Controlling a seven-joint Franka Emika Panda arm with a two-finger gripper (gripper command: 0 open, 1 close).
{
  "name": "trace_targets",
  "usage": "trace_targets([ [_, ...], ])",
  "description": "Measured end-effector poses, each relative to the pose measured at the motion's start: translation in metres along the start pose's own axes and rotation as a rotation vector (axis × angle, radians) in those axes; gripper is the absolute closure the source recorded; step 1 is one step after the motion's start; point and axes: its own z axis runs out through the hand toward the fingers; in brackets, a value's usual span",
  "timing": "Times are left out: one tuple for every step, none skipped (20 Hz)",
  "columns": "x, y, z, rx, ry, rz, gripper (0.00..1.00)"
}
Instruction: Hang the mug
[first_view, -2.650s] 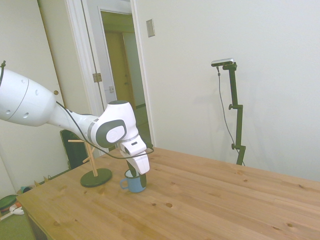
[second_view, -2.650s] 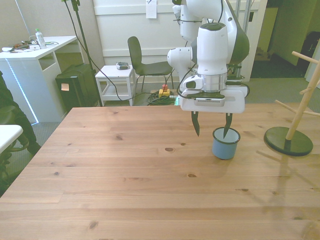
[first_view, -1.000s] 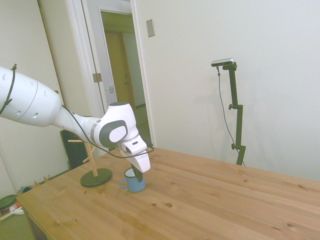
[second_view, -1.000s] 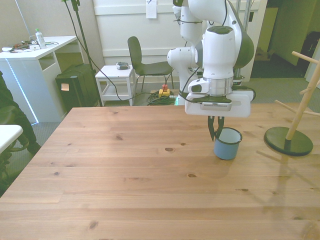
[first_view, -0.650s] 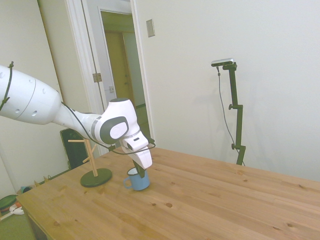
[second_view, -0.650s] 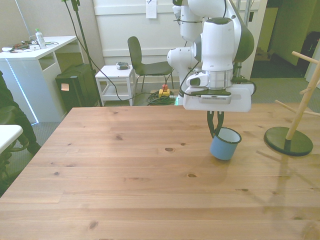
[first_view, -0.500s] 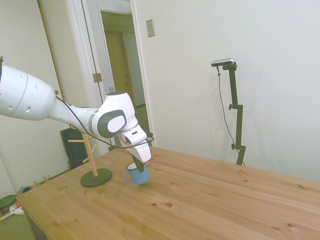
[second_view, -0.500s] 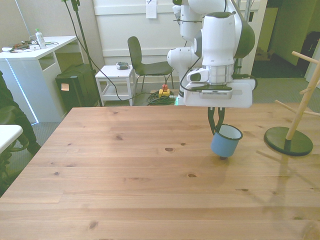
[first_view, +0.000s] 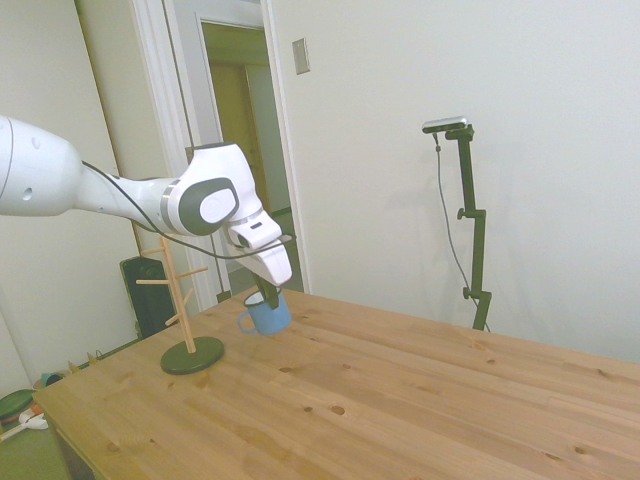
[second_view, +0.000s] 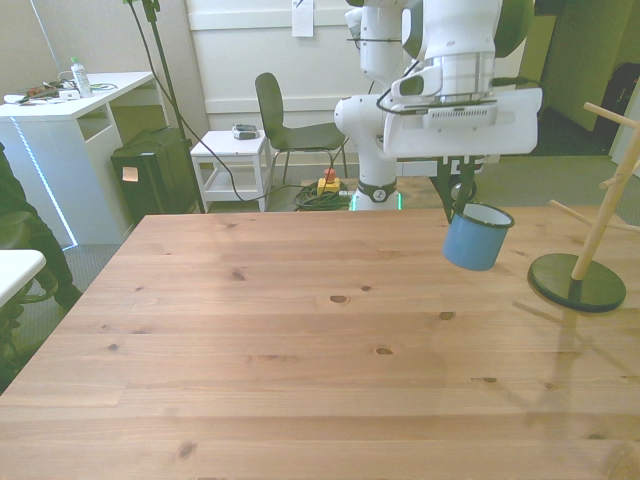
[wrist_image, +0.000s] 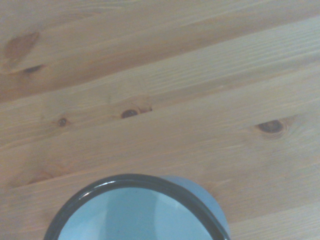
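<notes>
Hanging in the air above the table (second_view: 250, 340), the mug (second_view: 474, 237) is pinched at its rim by the gripper (second_view: 458, 205). The mug is blue outside and tilted a little, with its open top leaning to the front view's right. Its handle is seen in the side view, pointing toward the rack (first_view: 186, 320). The rack is a wooden post with pegs on a round dark base, and it is set near the table's edge. The mug is held close to the rack but is not touching it.
</notes>
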Motion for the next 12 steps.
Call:
trace_targets([
  [-0.002, -0.004, -0.01, 0.001, 0.004, -0.017, 1.0],
  [-0.005, -0.009, -0.02, -0.006, 0.009, -0.042, 1.0],
  [-0.008, -0.014, -0.031, -0.016, 0.019, -0.072, 1.0],
  [-0.012, -0.019, -0.041, -0.028, 0.029, -0.104, 1.0],
  [-0.018, -0.025, -0.052, -0.052, 0.038, -0.14, 1.0],
  [-0.022, -0.031, -0.061, -0.076, 0.047, -0.17, 1.0],
  [-0.025, -0.038, -0.07, -0.095, 0.063, -0.197, 1.0],
  [-0.028, -0.046, -0.077, -0.107, 0.076, -0.223, 1.0],
  [-0.028, -0.052, -0.082, -0.117, 0.084, -0.247, 1.0],
  [-0.028, -0.057, -0.085, -0.126, 0.09, -0.269, 1.0],
  [-0.026, -0.061, -0.087, -0.14, 0.093, -0.294, 1.0],
  [-0.025, -0.063, -0.088, -0.158, 0.087, -0.32, 1.0],
])
